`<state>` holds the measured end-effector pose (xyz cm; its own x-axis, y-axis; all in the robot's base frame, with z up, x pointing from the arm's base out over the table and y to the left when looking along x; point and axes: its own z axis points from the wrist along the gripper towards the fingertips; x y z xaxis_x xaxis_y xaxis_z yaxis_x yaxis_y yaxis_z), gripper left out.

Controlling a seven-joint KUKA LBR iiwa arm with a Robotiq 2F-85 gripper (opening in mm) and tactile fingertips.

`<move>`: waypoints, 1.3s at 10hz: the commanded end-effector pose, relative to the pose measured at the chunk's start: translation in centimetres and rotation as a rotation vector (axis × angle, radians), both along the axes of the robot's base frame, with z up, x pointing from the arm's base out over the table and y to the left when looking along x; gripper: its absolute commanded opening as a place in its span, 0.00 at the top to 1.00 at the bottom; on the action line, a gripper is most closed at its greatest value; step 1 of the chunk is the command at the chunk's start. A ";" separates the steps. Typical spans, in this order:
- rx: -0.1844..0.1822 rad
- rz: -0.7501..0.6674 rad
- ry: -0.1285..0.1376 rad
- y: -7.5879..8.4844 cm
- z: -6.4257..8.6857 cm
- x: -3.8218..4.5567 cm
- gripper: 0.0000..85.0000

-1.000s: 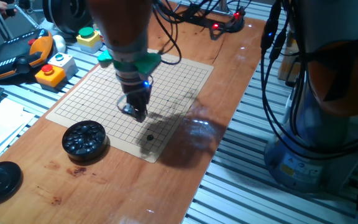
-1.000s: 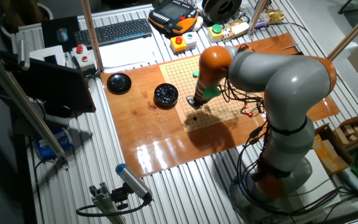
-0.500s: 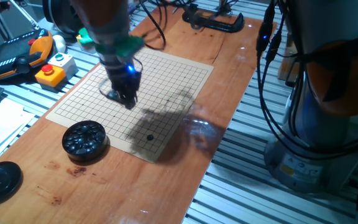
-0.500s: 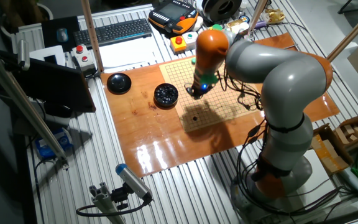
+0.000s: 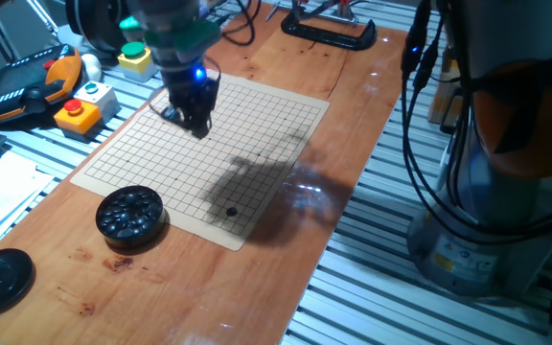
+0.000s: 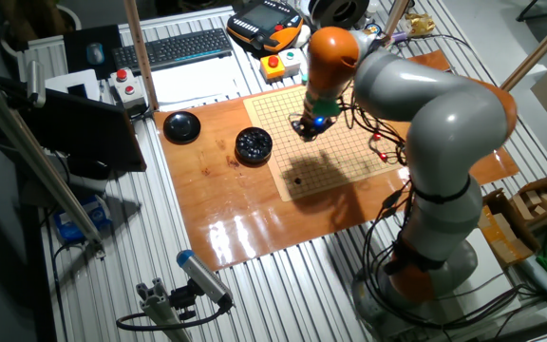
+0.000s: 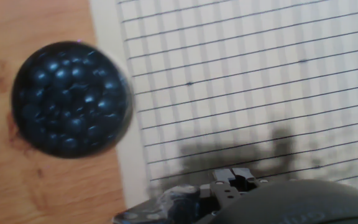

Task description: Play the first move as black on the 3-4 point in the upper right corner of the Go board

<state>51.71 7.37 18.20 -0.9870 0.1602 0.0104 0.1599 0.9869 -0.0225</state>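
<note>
I see the stone [image 5: 231,212] lying on the board [image 5: 257,115] near its near corner. My end effector [image 5: 196,123] hangs over the far side, well apart; whether it is open, I cannot tell.

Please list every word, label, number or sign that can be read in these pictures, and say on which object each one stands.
None can be read.
Go board: only grid lines and dots, no text.
Button boxes: any labels are too small to read.
Keyboard: keys too small to read.
</note>
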 end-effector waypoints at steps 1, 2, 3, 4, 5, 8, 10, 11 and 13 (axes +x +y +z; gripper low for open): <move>-0.013 0.000 -0.008 -0.9 0.7 -0.15 0.99; -0.029 -0.001 -0.016 -1.5 1.2 -0.40 0.99; -0.016 -0.027 -0.024 -2.2 1.8 -0.62 0.99; 0.004 -0.042 -0.026 -2.7 2.2 -0.74 0.99; 0.005 -0.047 -0.017 -3.1 2.3 -0.76 0.99; 0.012 -0.057 0.006 -3.7 2.5 -0.70 0.99; -0.011 -0.060 -0.002 -3.8 2.4 -0.57 0.99; -0.016 -0.058 -0.002 -4.0 2.4 -0.53 0.99; -0.022 -0.064 0.002 -4.1 2.4 -0.55 0.99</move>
<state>51.16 3.25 20.62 -0.9743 0.2250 0.0076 0.2244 0.9734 -0.0472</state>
